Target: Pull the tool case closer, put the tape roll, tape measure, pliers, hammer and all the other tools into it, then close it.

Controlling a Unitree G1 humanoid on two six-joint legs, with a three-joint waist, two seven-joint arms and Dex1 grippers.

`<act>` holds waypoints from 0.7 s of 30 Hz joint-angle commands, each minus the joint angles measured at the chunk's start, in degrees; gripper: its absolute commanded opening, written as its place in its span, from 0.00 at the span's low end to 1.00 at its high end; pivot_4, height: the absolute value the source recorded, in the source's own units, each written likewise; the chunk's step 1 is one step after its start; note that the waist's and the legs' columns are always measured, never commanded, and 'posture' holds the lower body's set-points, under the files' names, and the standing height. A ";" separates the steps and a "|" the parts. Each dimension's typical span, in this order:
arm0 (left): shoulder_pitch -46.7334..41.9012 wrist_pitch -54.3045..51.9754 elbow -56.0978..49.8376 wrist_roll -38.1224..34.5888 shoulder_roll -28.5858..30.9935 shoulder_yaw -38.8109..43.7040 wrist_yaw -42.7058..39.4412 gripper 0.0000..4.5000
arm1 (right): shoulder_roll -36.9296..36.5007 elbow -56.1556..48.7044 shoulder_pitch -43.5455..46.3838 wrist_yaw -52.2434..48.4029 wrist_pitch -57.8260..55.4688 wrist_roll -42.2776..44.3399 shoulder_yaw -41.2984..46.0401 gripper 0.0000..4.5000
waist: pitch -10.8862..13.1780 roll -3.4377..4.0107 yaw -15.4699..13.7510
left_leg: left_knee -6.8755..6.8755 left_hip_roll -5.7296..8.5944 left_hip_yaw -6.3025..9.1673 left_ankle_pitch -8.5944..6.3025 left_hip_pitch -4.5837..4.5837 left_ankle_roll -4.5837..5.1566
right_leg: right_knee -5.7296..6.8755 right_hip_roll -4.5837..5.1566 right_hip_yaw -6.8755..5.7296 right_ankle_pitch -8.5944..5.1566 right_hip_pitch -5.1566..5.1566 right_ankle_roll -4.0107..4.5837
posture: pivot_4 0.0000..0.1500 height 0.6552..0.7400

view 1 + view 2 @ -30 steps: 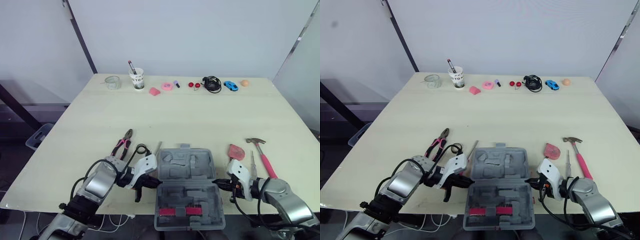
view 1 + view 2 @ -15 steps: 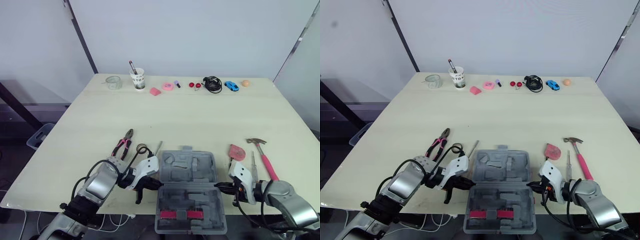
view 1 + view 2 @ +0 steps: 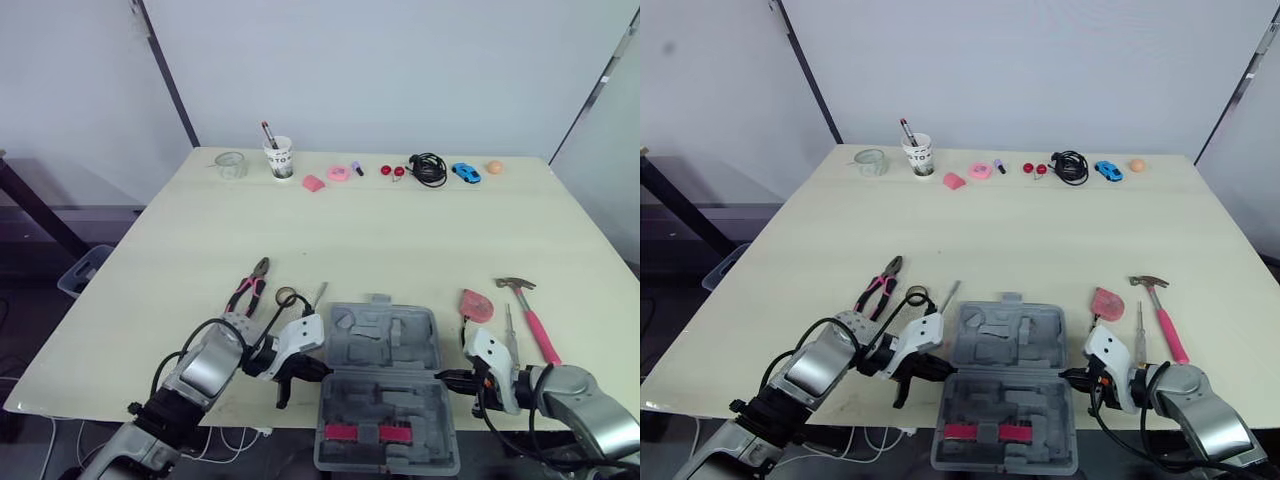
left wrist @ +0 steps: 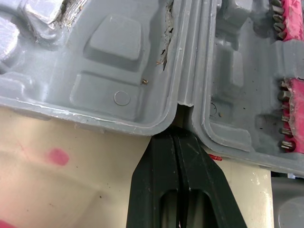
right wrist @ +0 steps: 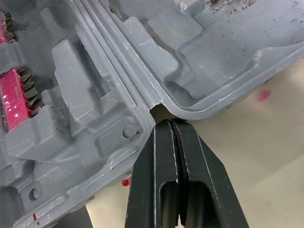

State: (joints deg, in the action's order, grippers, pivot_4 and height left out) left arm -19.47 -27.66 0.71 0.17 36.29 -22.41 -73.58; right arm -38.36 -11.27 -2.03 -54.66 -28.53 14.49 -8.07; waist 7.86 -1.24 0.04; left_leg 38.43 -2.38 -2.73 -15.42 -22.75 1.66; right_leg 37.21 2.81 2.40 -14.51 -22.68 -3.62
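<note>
The grey tool case [image 3: 385, 385] lies open at the table's near edge, its front half with red bit holders overhanging. My left gripper [image 3: 308, 368] is shut, its tips against the left end of the case's hinge [image 4: 183, 102]. My right gripper [image 3: 450, 378] is shut at the right end of the hinge [image 5: 154, 107]. Left of the case lie pink-handled pliers [image 3: 247, 290], a tape roll [image 3: 285, 297] and a thin metal tool [image 3: 317, 294]. On the right lie a pink tape measure [image 3: 475, 305], a screwdriver [image 3: 508, 328] and a pink-handled hammer [image 3: 530, 315].
Along the far edge stand a glass jar [image 3: 231, 164], a paper cup with a pen [image 3: 281, 158], small pink items [image 3: 335, 173], a black cable [image 3: 428, 168], a blue toy car [image 3: 463, 172] and an orange ball [image 3: 494, 167]. The table's middle [image 3: 380, 235] is bare.
The case has slid a little toward the near edge and straightened, with both grippers staying shut at its hinge ends. The head view has shifted slightly.
</note>
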 commanded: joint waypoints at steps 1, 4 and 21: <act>0.42 -0.02 0.60 0.25 -1.54 -3.64 0.04 0.01 | -0.24 -2.67 -0.08 -0.55 0.43 1.66 0.91 0.00 | 0.00 0.01 -0.14 | 0.00 0.00 0.00 0.00 0.00 0.00 | 0.00 0.00 0.00 0.00 0.00 0.00 | 1.00 1.00; 0.67 0.00 0.67 0.15 -1.11 -3.32 -0.17 0.01 | -0.22 -2.94 -0.28 -0.41 0.32 1.74 0.74 0.00 | -0.01 0.01 -0.45 | 0.00 0.00 0.00 0.00 0.00 0.00 | -0.01 0.00 0.01 0.00 0.00 0.00 | 1.00 1.00; 1.06 0.80 2.27 -0.24 -0.40 -2.59 0.32 0.01 | -0.07 -3.45 0.00 -0.56 -1.00 2.42 -0.15 0.00 | -0.01 0.02 -0.67 | 0.00 0.00 0.00 0.00 0.00 0.00 | -0.02 -0.01 0.00 -0.01 0.00 0.01 | 1.00 1.00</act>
State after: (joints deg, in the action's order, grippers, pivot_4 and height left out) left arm -19.55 -26.12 1.97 -0.23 36.43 -22.58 -73.48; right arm -38.70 -11.34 -2.24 -54.59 -29.92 15.57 -8.00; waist 7.85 -1.21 -0.63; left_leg 38.43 -2.38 -2.73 -15.42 -22.75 1.66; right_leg 37.19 2.80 2.40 -14.51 -22.68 -3.61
